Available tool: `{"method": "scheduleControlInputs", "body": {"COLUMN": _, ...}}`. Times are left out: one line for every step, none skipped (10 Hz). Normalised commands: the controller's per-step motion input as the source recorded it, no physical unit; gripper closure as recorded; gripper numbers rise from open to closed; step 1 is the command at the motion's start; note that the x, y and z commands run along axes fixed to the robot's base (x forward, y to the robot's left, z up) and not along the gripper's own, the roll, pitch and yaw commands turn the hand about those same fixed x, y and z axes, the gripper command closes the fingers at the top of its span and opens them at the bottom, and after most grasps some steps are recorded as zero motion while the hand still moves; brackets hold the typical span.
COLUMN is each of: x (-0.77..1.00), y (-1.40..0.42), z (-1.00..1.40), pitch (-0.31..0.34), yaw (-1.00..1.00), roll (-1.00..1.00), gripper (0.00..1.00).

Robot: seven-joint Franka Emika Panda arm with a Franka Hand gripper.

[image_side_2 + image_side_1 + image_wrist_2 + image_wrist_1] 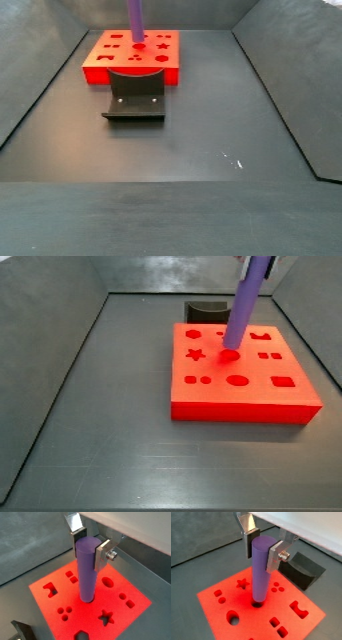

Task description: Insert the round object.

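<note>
A dark grey counter (107,436) with raised grey walls forms the work area, and everything stands toward its far end in a side view.

Going left to right in that side view, the bare floor comes first, then the flat bright red block with shaped cut-out holes (245,376), lying square on the floor so its holes face straight up. Just behind it, at the far wall, sits the dark L-shaped fixture (205,308), apart from the action and unused at this moment.

The long, slim purple-violet cylinder, the round object (246,308), rises above the block's top, leaning a little in this view, with its lower end at a round hole (229,355) near the block's centre. In both wrist views the peg looks upright, its tip hovering just above the dark round opening (257,603).

The hand (262,545) is above the block, clenched on the round object near its upper end, silver finger plates (103,554) pressing from opposite sides. Holding it high leaves the lower length free to slide down without the fingers meeting the block.

I judge the peg aligned and the insertion not yet begun, with a straight downward push remaining; any tilt could jam it on the rim.
</note>
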Motion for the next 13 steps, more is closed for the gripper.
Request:
{"method": "scheduleControlInputs", "body": {"x": -0.01, "y": -0.03, "z": -0.24, "pitch": -0.033, "yaw": -0.06, "roll": -0.04, "gripper": 1.0}}
{"method": "scheduleControlInputs", "body": {"x": 0.08, "y": -0.06, "z": -0.18, "pitch": -0.026, "yaw": -0.05, "roll": -0.06, "gripper": 1.0}}
{"method": "scheduleControlInputs", "body": {"x": 0.07, "y": -0.01, "z": -0.18, "pitch": -0.009, "yaw": -0.04, "roll": -0.04, "gripper": 1.0}}
{"method": "scheduleControlInputs", "body": {"x": 0.0, "y": 0.0, "z": -0.14, "pitch": 0.0, "yaw": -0.05, "roll": -0.04, "gripper": 1.0}}
{"method": "scheduleControlInputs", "body": {"x": 0.0, "y": -0.03, "z": -0.11, "pitch": 0.0, "yaw": -0.05, "roll": -0.05, "gripper": 1.0}}
{"method": "scheduleControlInputs", "body": {"x": 0.11, "y": -0.05, "z": -0.1, "pitch": 0.0, "yaw": -0.03, "roll": -0.05, "gripper": 1.0}}
{"method": "scheduleControlInputs", "body": {"x": 0.23, "y": -0.08, "z": -0.07, "pitch": 0.0, "yaw": 0.0, "roll": -0.05, "gripper": 1.0}}
{"method": "scheduleControlInputs", "body": {"x": 0.3, "y": -0.1, "z": -0.04, "pitch": 0.0, "yaw": 0.0, "roll": -0.01, "gripper": 1.0}}
{"method": "scheduleControlInputs", "body": {"x": 0.19, "y": -0.03, "z": -0.13, "pitch": 0.0, "yaw": -0.01, "roll": 0.0, "gripper": 1.0}}
{"method": "scheduleControlInputs", "body": {"x": 0.05, "y": 0.0, "z": -0.15, "pitch": 0.0, "yaw": -0.03, "roll": 0.0, "gripper": 1.0}}
{"method": "scheduleControlInputs", "body": {"x": 0.0, "y": 0.0, "z": -0.18, "pitch": 0.0, "yaw": -0.14, "roll": 0.01, "gripper": 1.0}}
{"method": "scheduleControlInputs", "body": {"x": -0.16, "y": 0.01, "z": -0.21, "pitch": 0.0, "yaw": -0.24, "roll": 0.01, "gripper": 1.0}}
{"method": "scheduleControlInputs", "body": {"x": -0.16, "y": 0.0, "z": -0.19, "pitch": 0.0, "yaw": -0.25, "roll": 0.0, "gripper": 1.0}}
